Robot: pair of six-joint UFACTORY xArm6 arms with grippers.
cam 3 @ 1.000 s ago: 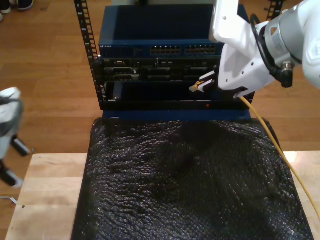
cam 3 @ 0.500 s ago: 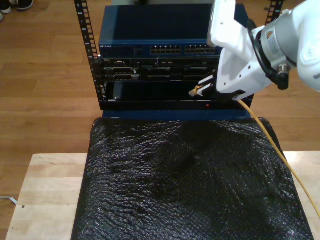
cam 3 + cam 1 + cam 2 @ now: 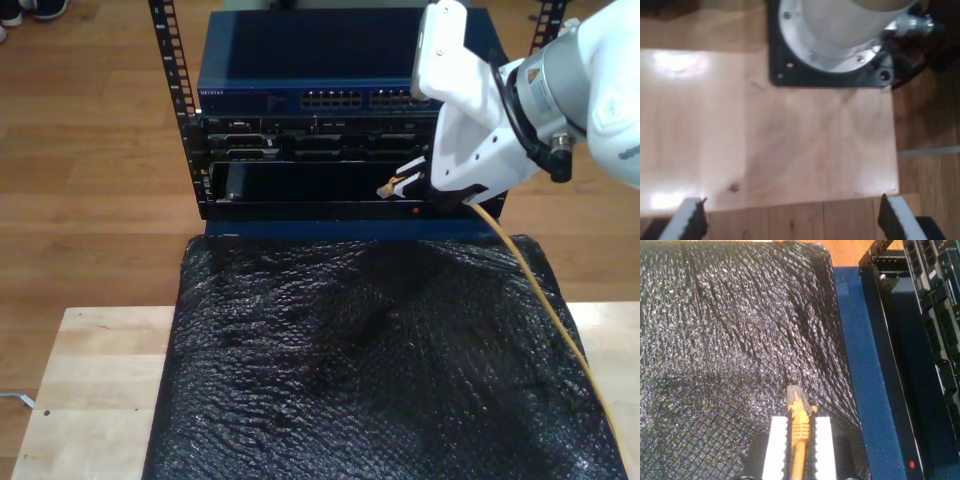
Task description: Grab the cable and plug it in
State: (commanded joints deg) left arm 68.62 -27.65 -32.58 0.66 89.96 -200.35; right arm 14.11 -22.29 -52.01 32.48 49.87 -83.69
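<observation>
The cable [image 3: 799, 432] sits clamped between my second gripper [image 3: 404, 180] fingers [image 3: 776, 447], plug poking beyond — slightly lower than before. My first gripper [image 3: 790, 220] hangs open — nothing between.

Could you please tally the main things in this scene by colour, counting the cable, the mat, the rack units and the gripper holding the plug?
Yellow-orange: 1, the cable
Black: 1, the mat
Blue: 1, the network switch
Dark rack units below it: 2
White: 1, my second gripper, shut on the cable's plug
Total: 6
</observation>
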